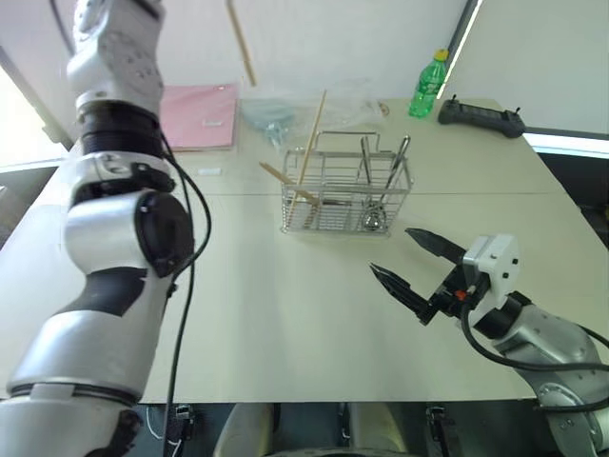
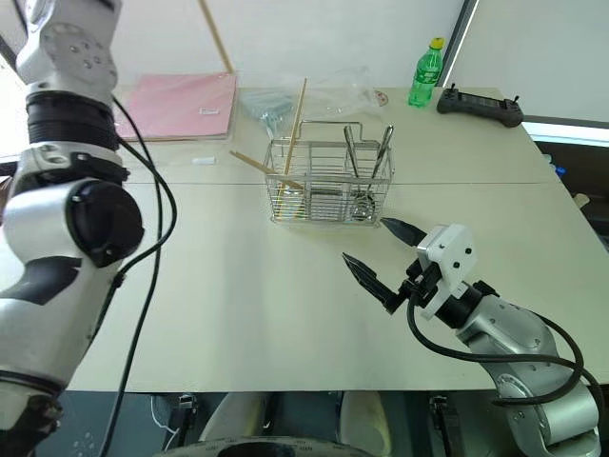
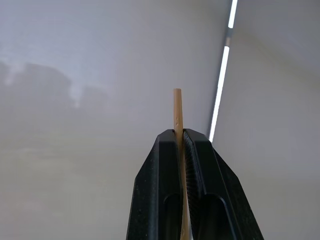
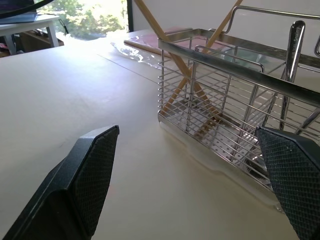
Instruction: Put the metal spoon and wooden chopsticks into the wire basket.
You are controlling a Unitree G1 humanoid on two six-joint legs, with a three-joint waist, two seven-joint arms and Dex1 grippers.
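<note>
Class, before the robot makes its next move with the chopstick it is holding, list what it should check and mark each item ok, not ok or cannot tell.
1. Left gripper shut on a chopstick: ok.
2. Held chopstick raised above the wire basket: ok.
3. Two chopsticks already in the basket: ok.
4. Metal spoon in the basket: ok.
5. Right gripper open, apart from the basket: ok.
6. Held chopstick lined up over the basket's opening: cannot tell.
</note>
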